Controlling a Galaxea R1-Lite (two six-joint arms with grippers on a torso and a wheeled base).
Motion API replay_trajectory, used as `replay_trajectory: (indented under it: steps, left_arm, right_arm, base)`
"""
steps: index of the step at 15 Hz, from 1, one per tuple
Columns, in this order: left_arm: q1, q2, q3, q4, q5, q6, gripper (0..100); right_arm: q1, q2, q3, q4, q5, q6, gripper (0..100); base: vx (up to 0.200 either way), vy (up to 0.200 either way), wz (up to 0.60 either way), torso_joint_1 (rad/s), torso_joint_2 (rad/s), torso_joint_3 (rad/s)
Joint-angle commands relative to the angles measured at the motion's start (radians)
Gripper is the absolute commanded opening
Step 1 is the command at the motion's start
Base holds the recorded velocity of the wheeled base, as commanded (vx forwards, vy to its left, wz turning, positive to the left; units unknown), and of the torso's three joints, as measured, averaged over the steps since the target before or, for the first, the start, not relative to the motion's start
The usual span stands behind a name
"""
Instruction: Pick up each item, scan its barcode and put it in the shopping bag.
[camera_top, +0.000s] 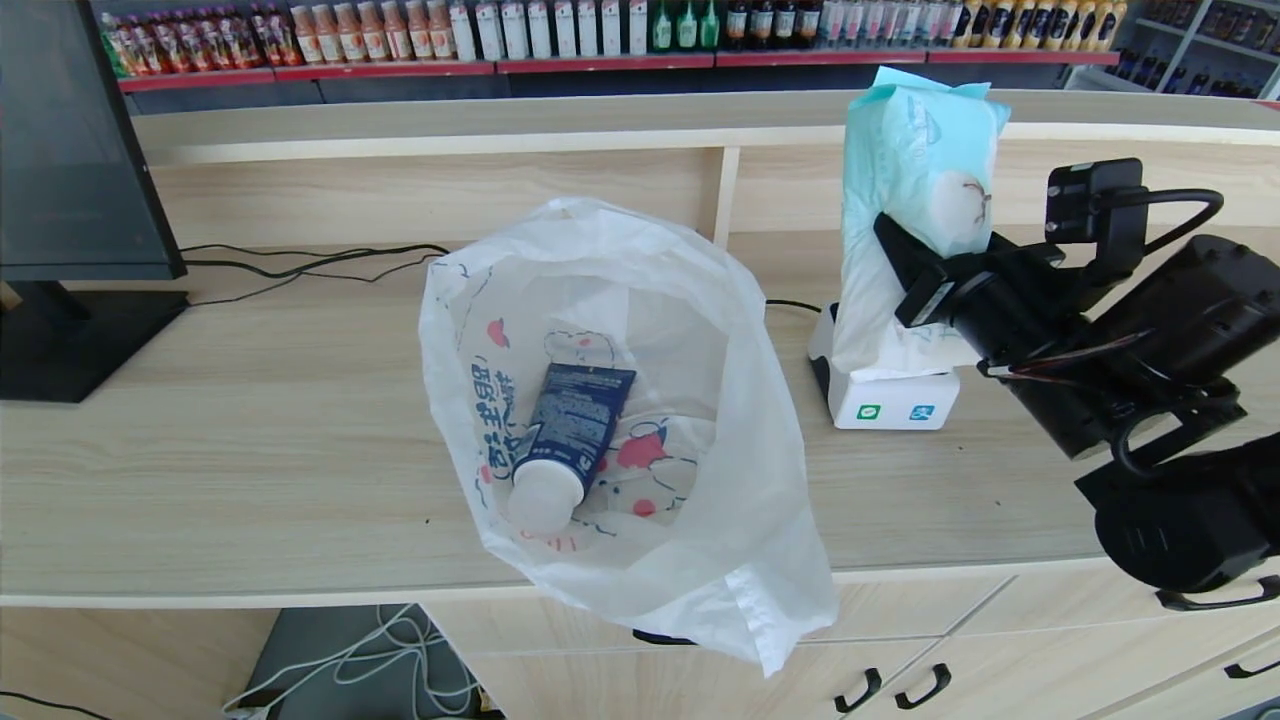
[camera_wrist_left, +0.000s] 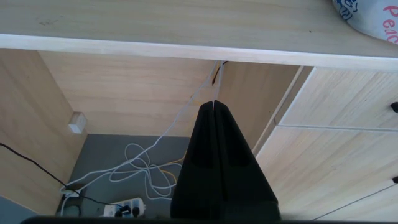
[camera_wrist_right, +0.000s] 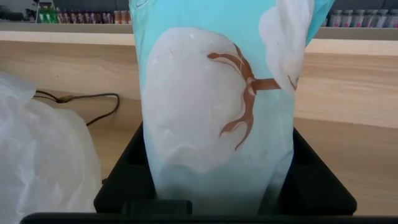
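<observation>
Soft pack (camera_top: 918, 165), crinkly plastic bag (camera_top: 722, 340)

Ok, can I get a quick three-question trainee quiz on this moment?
1. True or false: the right gripper holds the tissue pack by the scanner.
2. What already lies in the shopping bag? A) a bottle B) a tube C) nothing
3. Fill in: the left gripper is ___ (open or shut).
Key: 1 true; 2 B, the tube; 3 shut.
</observation>
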Motion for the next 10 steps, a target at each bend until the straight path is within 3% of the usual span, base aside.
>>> replay_trajectory:
  steps: [1,10]
  left_arm:
    - [0.0,0.0,0.0,0.0,0.0,-0.001,0]
    - [0.0,0.0,0.0,0.0,0.0,-0.001,0]
  right_arm:
    - [0.0,-0.033,0.04,0.001,-0.001,-0.001,0]
    - [0.0,-0.117,0.111,-0.003,0.001,0.001,0]
  base:
    - [0.0,0.0,0.0,0.0,0.0,0.0]
    - [0.0,0.0,0.0,0.0,0.0,0.0]
